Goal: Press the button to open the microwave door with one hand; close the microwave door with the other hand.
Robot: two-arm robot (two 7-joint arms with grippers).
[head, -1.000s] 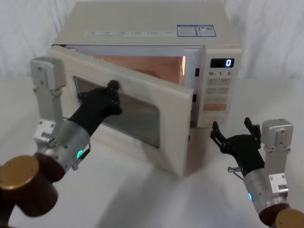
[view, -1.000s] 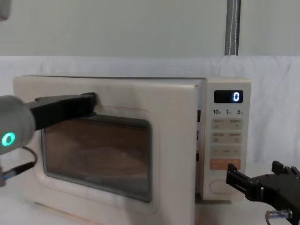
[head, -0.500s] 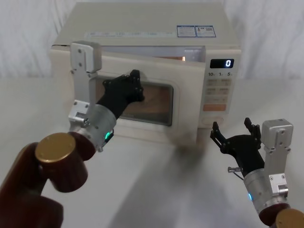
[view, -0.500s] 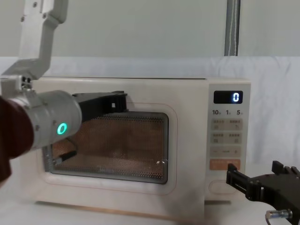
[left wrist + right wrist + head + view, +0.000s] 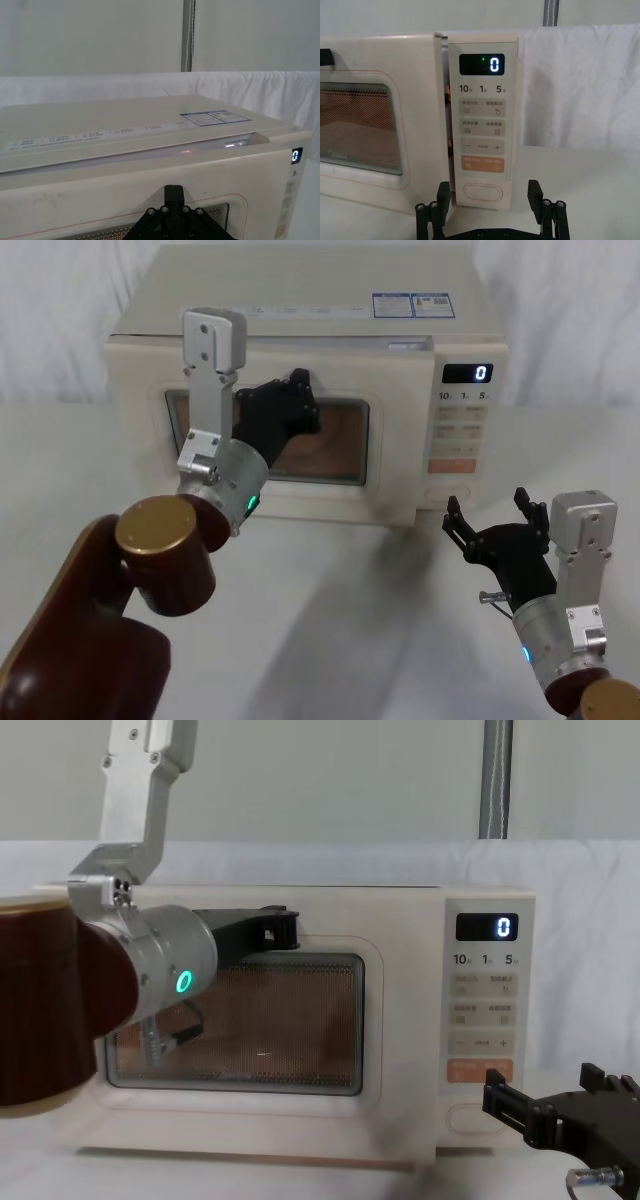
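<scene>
The microwave door (image 5: 270,435) fills the centre-left of the head view, its long axis running side to side and its face turned toward the robot, lying nearly flush with the oven front. In the right wrist view a thin dark gap separates the door's right edge from the control panel (image 5: 481,120), and in the left wrist view a lit slit shows under the oven's top edge. The left gripper (image 5: 290,410) sits at the upper middle of the head view, its black fingertips against the upper frame of the door, above the window; whether its fingers are parted or together cannot be told. The right gripper (image 5: 497,525) hovers at the lower right of the head view, fingers spread wide with nothing between them, just in front of the panel and apart from it. The white table (image 5: 380,620) lies bare across the lower centre of the head view between the two arms. The button (image 5: 481,192) lies low on the panel, its long axis horizontal, under the orange key (image 5: 483,164). The display (image 5: 481,64) reads "0"; below it are "10", "1" and "5", and a minus and plus key. A faint "Midea" logo (image 5: 337,156) sits at the window's lower middle. The blue-bordered labels (image 5: 412,305) on the oven top are too small to read.
</scene>
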